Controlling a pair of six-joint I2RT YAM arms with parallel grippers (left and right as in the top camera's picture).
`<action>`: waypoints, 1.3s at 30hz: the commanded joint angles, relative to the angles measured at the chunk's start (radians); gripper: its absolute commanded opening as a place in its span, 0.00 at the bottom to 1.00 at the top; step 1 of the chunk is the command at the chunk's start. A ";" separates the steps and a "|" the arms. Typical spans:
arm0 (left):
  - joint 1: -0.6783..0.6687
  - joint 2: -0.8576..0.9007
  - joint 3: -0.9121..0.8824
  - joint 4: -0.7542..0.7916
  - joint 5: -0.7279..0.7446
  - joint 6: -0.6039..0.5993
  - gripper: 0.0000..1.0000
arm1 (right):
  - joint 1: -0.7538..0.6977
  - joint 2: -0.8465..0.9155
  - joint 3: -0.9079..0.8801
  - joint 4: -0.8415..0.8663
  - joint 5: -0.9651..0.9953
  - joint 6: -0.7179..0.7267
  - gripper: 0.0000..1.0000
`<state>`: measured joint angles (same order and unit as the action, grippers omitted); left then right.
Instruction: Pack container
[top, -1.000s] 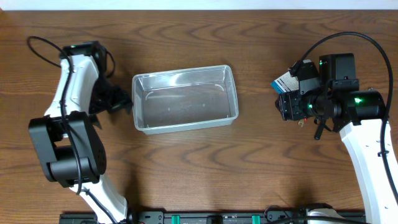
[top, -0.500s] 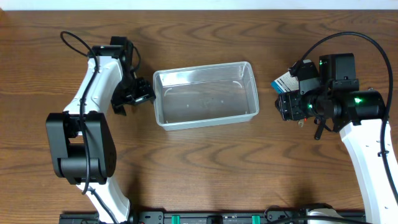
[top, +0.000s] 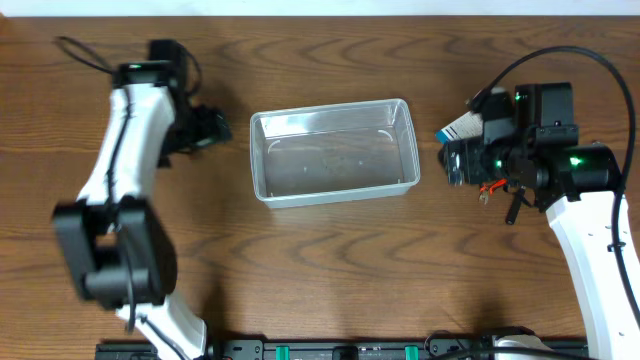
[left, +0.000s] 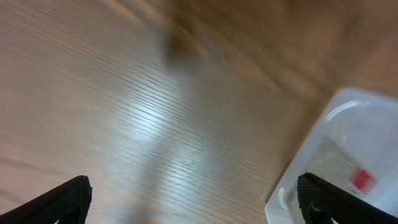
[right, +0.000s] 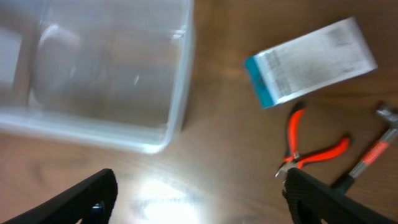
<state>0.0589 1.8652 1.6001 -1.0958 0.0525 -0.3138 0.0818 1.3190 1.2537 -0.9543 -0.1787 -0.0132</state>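
Observation:
The clear plastic container (top: 334, 150) stands empty at the table's middle. It also shows in the left wrist view (left: 348, 162) and in the right wrist view (right: 93, 68). My left gripper (top: 210, 130) is open and empty, a short way left of the container; its fingers (left: 193, 199) frame bare wood. My right gripper (top: 458, 162) is open and empty, just right of the container, above bare table (right: 199, 199). Under it lie a white-and-blue box (right: 311, 59), orange-handled pliers (right: 311, 152) and a tool with an orange grip (right: 373, 152).
The white-and-blue box (top: 458, 128) peeks out from under the right arm in the overhead view. Bare wood surrounds the container. A black rail (top: 340, 350) runs along the front edge.
The left arm pushed the container to the right, then drew back to the left and opened wider. The right arm stayed nearly still.

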 joint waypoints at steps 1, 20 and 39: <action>0.027 -0.196 0.049 -0.010 -0.042 0.013 0.98 | -0.019 0.002 0.072 0.039 0.230 0.287 0.88; 0.007 -0.567 0.041 -0.237 -0.042 0.024 0.98 | -0.162 0.641 0.571 -0.031 0.257 0.652 0.99; 0.007 -0.557 0.040 -0.262 -0.042 0.023 0.98 | -0.167 0.885 0.825 -0.193 0.161 0.616 0.99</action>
<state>0.0681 1.3060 1.6463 -1.3521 0.0219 -0.3065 -0.0837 2.1509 2.0617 -1.1446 -0.0917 0.4789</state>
